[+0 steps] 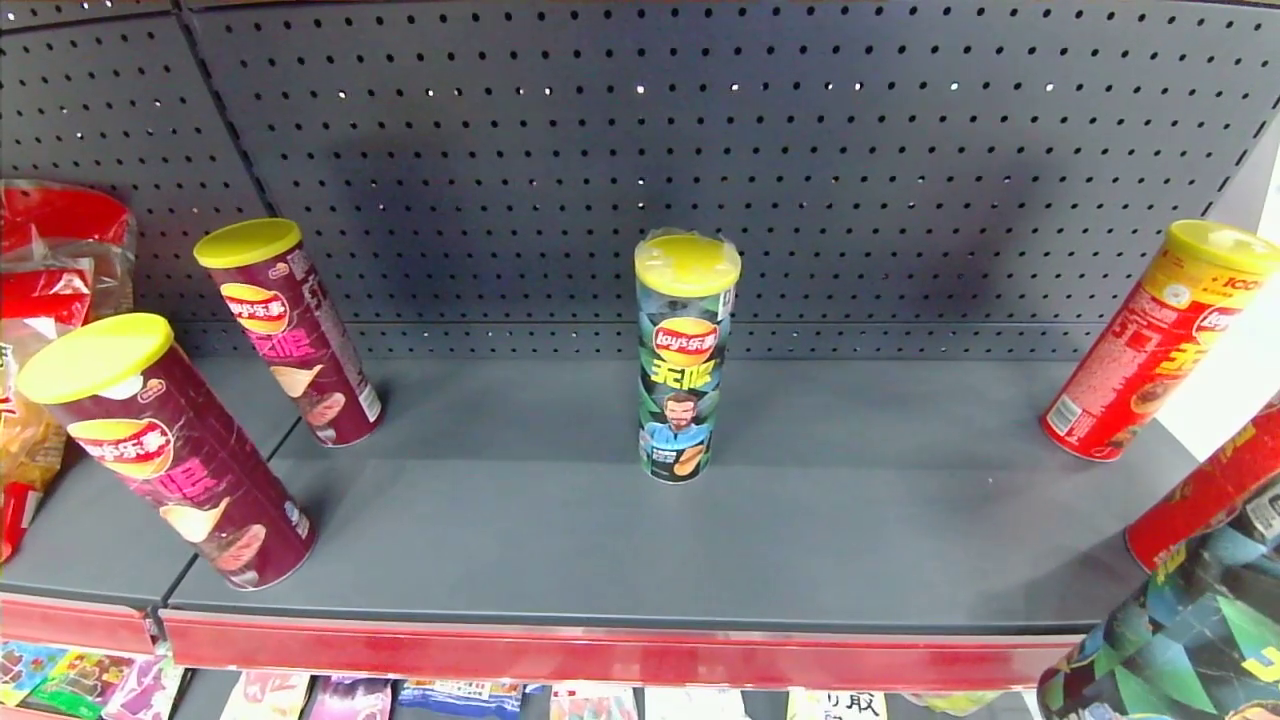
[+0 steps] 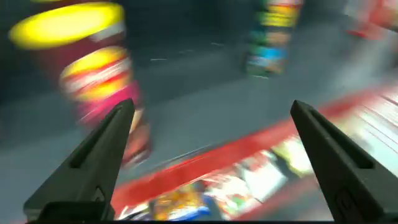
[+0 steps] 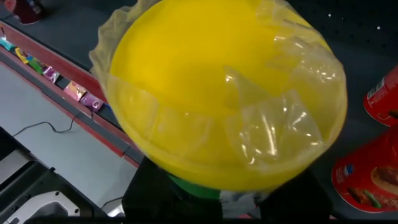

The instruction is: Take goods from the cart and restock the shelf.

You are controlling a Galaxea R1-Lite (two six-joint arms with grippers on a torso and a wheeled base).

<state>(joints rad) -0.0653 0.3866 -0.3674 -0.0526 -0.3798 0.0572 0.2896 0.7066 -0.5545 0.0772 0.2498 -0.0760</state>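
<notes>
Shelf (image 1: 840,500) part-stocked: green can (image 1: 686,360) stands mid-shelf; right end effector grasps second can (image 3: 224,93), unplaced; left end effector (image 2: 211,104) released.

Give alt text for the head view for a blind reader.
A green chip can stands upright, centred on a grey shelf. At left stand a near maroon can and a far maroon can, at right a red can.

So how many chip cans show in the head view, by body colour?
Maroon cans: 2
Green cans: 2
Red cans: 2
Total: 6
</notes>
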